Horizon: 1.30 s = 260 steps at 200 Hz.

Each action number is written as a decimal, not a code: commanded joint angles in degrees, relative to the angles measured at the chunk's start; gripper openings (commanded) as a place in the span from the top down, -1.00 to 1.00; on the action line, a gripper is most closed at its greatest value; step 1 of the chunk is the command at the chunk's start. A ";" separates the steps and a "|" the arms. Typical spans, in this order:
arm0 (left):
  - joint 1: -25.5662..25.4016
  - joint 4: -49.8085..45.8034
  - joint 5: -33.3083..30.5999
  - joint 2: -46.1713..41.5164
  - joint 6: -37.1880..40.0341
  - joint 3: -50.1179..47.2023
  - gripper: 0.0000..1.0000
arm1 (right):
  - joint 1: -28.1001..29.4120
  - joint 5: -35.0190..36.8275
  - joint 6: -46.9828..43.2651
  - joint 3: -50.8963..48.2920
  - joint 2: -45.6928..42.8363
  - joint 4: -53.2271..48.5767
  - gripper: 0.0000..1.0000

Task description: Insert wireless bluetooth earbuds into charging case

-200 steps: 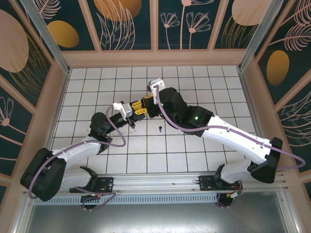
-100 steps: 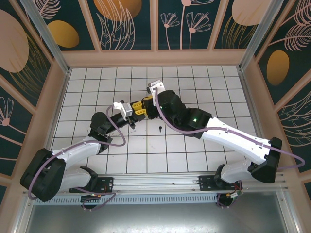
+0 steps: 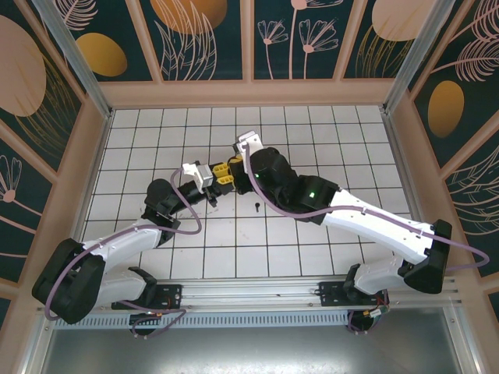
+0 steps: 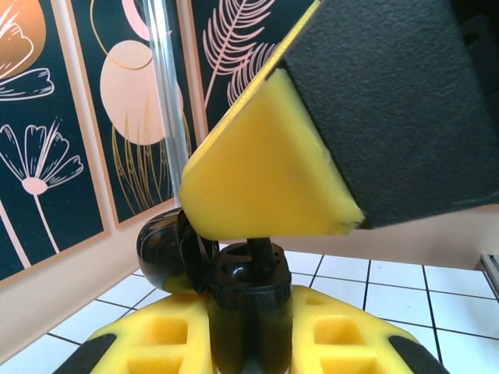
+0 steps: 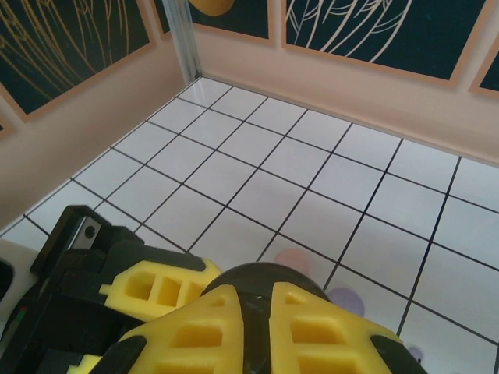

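My left gripper (image 3: 221, 176) is shut on a black charging case (image 4: 251, 312), held upright between its yellow fingers (image 4: 160, 343). The case's lid (image 4: 165, 249) hangs open to the left. From above, my right gripper (image 3: 237, 166) is shut on a black earbud. The stem of the earbud (image 4: 262, 253) stands in the case's top, under a right fingertip (image 4: 273, 171). In the right wrist view my right gripper (image 5: 254, 312) sits directly over the round black case (image 5: 257, 274). A second black earbud (image 3: 256, 207) lies loose on the tiles in front of the grippers.
A pink round thing (image 5: 293, 260) and a lilac round thing (image 5: 344, 301) lie on the white tiled table (image 3: 312, 132) beyond the black case. Wooden walls and a metal post (image 5: 181, 39) border the table.
My right arm has edged left toward the left gripper, bringing its fingers closer over the case. The left arm and the loose earbud have stayed put.
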 commanded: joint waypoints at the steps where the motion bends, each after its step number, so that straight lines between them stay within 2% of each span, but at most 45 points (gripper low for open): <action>1: -0.33 3.16 -0.04 -1.66 -0.82 2.74 1.00 | 2.67 -2.77 -1.82 -0.04 2.67 -4.59 0.76; 31: -0.33 3.10 -0.17 -1.89 -1.03 2.62 1.00 | 3.03 -0.86 -1.49 0.52 4.08 -5.61 0.74; 46: -0.33 2.99 -0.20 -2.04 -0.91 2.53 1.00 | 2.95 0.12 -1.00 0.98 3.89 -5.61 0.67; 58: -0.33 2.92 -0.20 -1.93 -0.91 2.53 1.00 | 2.87 0.73 -0.42 1.80 3.80 -5.72 0.47; 83: -0.33 2.81 -0.26 -1.62 -1.08 2.44 1.00 | 2.47 1.49 1.57 5.27 3.35 -6.02 -0.10; 118: -0.33 4.14 -0.77 -1.20 -1.57 1.42 1.00 | 1.65 0.62 4.41 10.24 0.67 -4.90 -0.47; 167: -0.33 5.12 -1.20 -1.37 -1.73 0.42 1.00 | -1.88 0.91 12.93 6.86 -8.58 -1.47 -0.51; 190: -0.33 5.69 -1.47 -1.71 -1.53 -0.23 1.00 | -4.67 2.98 17.98 0.83 -14.04 -1.17 -0.51; 212: -0.33 6.00 -2.06 -2.05 -1.53 -0.88 1.00 | -9.82 1.12 23.89 -6.62 -17.87 -3.00 -0.50; 232: -0.33 5.97 -2.40 -2.34 -1.61 -1.24 1.00 | -13.16 -1.15 28.72 -13.72 -18.67 -4.39 -0.49; 260: -0.33 5.89 -4.12 -3.32 -1.70 -1.90 1.00 | -14.30 -4.11 32.58 -20.41 -14.10 -5.26 -0.46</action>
